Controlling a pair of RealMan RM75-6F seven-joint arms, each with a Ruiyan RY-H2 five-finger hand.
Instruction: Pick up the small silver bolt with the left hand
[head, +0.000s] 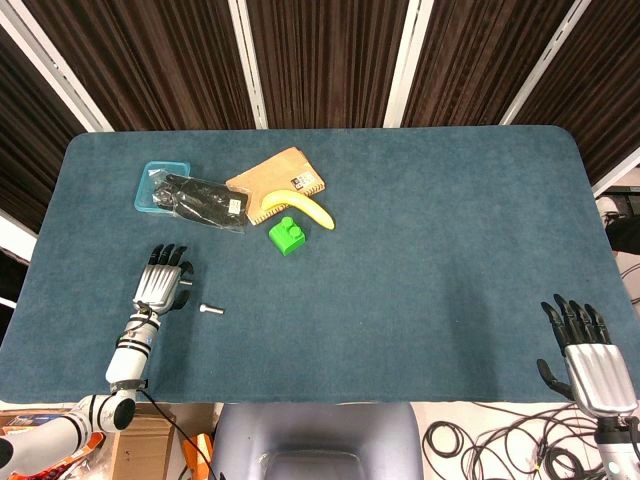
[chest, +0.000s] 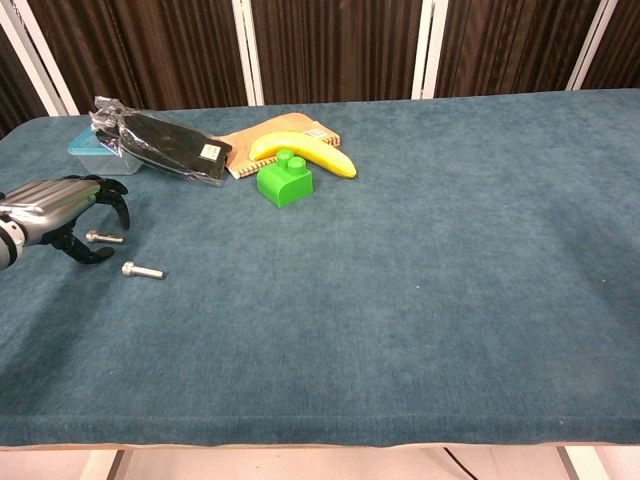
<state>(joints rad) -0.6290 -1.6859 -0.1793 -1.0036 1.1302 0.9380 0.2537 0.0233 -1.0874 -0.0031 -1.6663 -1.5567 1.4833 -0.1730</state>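
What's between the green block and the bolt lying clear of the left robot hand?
Nothing: only bare blue cloth between the green block and that bolt, in both head and chest views.

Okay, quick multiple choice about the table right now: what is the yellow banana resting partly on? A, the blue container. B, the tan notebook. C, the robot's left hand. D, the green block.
B: the banana lies across the lower edge of the tan notebook, while the green block sits just in front of it and the blue container and left hand are further left.
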